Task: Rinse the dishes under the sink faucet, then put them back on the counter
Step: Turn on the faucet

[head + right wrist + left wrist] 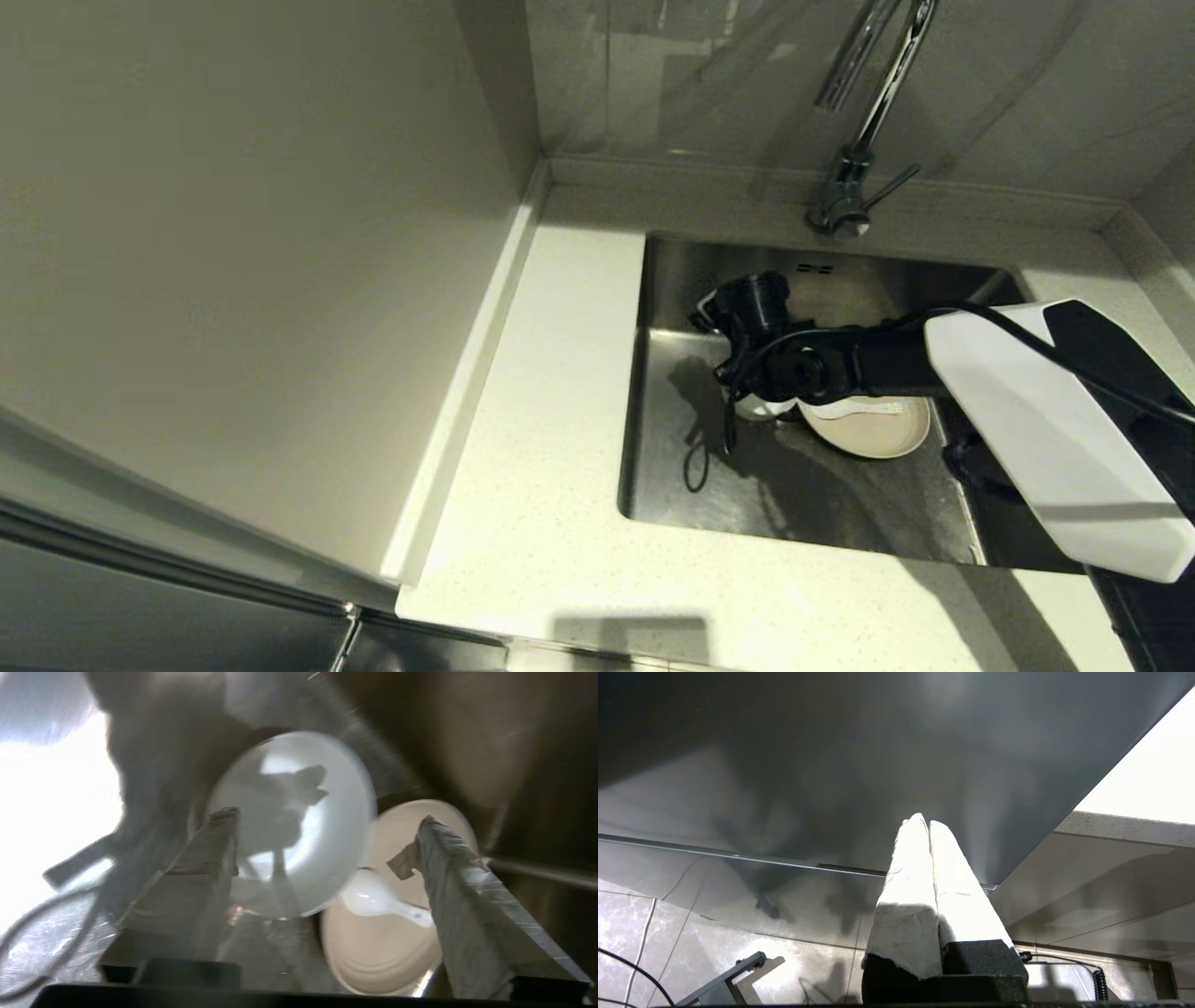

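I see a plain beige wall panel [252,233] on the left and a glossy marbled backsplash [709,84] behind. Below, grey marbled floor tiles [640,933] reflect light beneath a dark cabinet front [831,756].

We see our right arm [1046,420] with a white shell, black wrist and black cables; pale tape wraps both grippers' fingers [920,882]

One bowl [299,826] — one plate [373,947] — one spoon [378,903].
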